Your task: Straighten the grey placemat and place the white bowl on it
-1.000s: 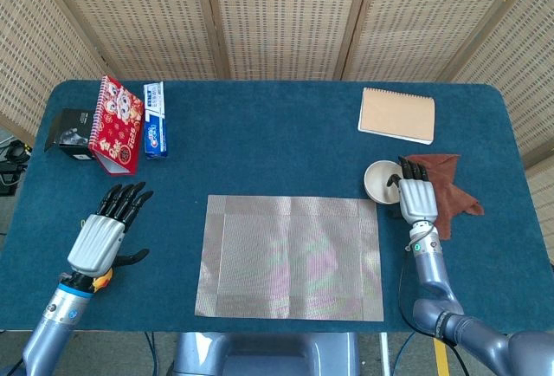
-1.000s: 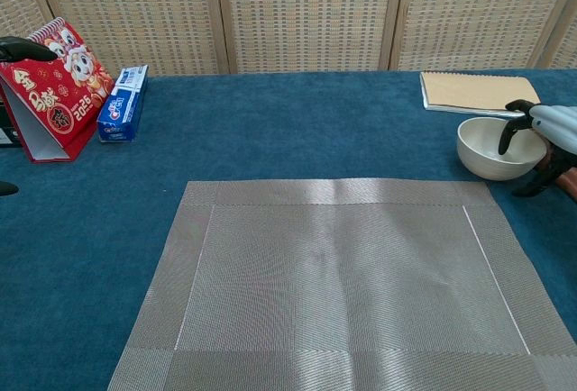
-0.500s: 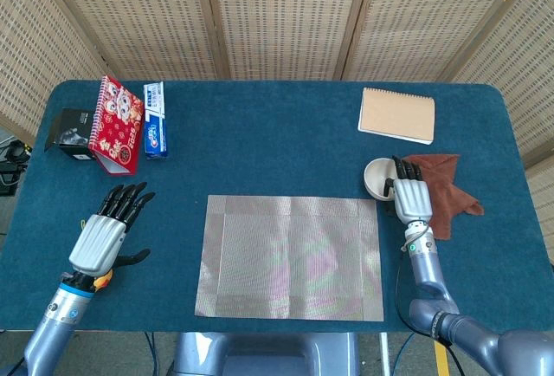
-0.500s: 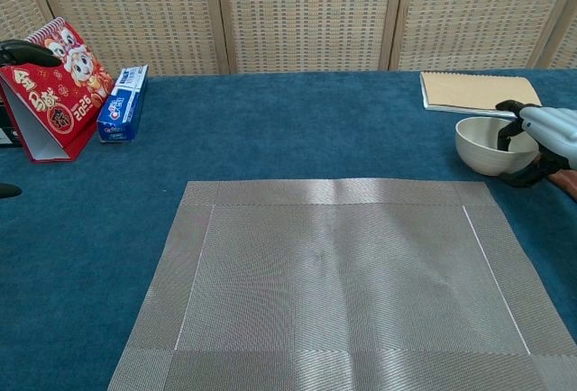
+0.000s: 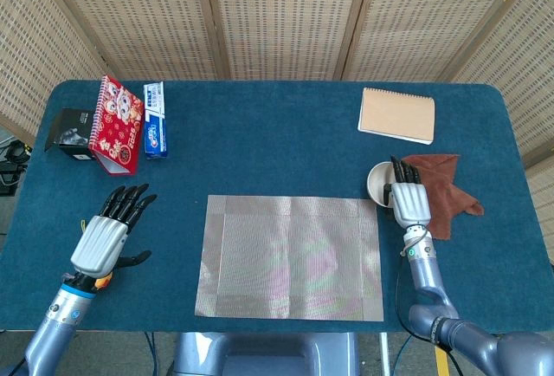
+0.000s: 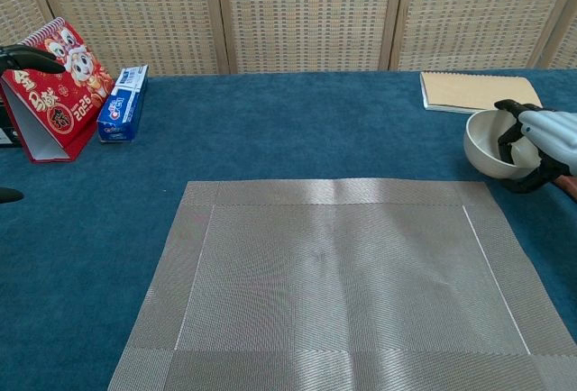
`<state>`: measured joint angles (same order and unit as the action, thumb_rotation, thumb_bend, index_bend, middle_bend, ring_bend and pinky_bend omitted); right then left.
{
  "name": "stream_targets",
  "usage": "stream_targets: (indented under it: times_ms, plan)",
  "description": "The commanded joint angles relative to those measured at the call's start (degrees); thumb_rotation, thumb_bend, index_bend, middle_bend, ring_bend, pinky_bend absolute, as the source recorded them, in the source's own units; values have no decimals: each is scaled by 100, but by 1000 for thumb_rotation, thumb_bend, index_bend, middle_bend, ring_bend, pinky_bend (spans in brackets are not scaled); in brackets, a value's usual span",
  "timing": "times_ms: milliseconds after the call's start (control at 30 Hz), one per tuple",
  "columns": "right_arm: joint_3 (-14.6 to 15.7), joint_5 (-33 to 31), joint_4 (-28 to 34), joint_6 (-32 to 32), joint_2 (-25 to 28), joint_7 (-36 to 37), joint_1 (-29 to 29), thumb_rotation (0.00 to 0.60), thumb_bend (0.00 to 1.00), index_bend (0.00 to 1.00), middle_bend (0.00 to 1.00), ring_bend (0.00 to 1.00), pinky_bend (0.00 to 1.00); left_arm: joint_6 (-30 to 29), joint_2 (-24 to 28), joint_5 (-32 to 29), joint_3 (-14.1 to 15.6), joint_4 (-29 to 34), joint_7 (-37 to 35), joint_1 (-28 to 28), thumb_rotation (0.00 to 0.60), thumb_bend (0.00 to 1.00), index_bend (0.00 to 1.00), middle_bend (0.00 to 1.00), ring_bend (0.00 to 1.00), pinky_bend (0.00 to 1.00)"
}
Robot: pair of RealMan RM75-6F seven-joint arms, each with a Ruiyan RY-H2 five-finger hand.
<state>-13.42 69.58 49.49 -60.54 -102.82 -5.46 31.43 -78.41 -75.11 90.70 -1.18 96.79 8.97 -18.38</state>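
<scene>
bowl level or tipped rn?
Tipped. In the chest view the white bowl shows its opening turned toward the camera, rim gripped by the right hand. Contents: none visible.

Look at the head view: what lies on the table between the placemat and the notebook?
The white bowl. In the head view the bowl, held by the right hand, sits between the placemat's upper-right corner and the notebook.

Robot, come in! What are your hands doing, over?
Right hand grips white bowl, tilted. Left hand open, idle. Grey placemat flat, nothing on it.
</scene>
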Motion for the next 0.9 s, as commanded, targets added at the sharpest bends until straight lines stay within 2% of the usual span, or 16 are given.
stream_targets:
  times_ms: [33,133,400,500,633,900]
  plan:
    - [40,65,148,-98,47,-27,-46,600,465,731,40,0,0,0,-2,1,-8,-2,-2,0,600,89,96,0,0,0]
    - [88,145,383,-219,109,-88,-93,600,464,732,40,0,0,-4,-1,0,-21,-1,-13,0,600,89,96,0,0,0]
    - [415,557,1817,-665,339,-681,-243,600,460,733,41,0,0,-65,12,154,60,21,61,47,600,89,99,0,0,0]
    - [477,586,2097,-679,380,-804,-269,600,459,733,40,0,0,-82,19,171,73,17,54,63,600,89,101,0,0,0]
    - [776,881,2781,-753,382,-1063,-318,600,458,733,40,0,0,-98,28,237,153,-76,71,112,600,89,102,0,0,0]
    - [1069,1166,3311,-826,153,-1572,-363,600,453,736,40,0,0,-105,23,289,176,-103,48,134,600,90,102,0,0,0]
